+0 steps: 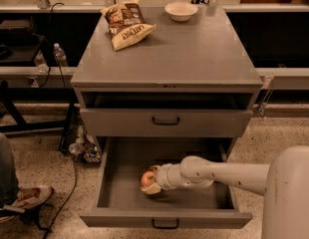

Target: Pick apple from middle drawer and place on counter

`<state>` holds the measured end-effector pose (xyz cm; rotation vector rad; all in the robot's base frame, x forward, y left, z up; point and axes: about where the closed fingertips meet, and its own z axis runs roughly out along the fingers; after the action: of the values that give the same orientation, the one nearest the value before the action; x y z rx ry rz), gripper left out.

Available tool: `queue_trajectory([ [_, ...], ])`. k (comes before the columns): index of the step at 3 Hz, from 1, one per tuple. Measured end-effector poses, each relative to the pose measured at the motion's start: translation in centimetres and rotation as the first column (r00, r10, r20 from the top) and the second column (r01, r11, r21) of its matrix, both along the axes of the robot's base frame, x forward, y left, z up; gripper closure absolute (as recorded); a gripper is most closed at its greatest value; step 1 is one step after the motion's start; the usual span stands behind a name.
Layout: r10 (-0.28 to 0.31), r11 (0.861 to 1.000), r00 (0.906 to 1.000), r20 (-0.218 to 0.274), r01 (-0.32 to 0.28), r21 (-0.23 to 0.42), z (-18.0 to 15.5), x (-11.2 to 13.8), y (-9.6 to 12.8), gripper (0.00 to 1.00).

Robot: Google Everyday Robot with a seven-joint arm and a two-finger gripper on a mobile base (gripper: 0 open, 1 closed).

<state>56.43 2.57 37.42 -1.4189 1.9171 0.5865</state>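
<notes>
The apple [146,178], small, red-pink with a yellowish patch, lies in the open middle drawer [114,203], the lowest grey tray with a black handle on its front. My gripper [150,179] reaches in from the right on a white arm and its fingers stand around the apple, one above and one below, low over the drawer floor. The counter [194,54] is the cabinet's flat grey top, above the drawer.
A chip bag [126,24] and a white bowl [181,11] lie at the back of the counter. A closed drawer front [166,121] sits above the open one. A person's leg and shoe [17,195] are at the left, with bottles and cables on the floor.
</notes>
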Motion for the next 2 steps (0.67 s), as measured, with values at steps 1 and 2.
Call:
queue_trajectory([
  [1,-0.004,1.0,1.0,-0.001,0.004,0.014,2.6,-0.2,-2.2,0.94],
  [2,-0.014,0.999,0.9999,0.004,0.014,0.035,6.7,-0.6,-5.6,1.0],
])
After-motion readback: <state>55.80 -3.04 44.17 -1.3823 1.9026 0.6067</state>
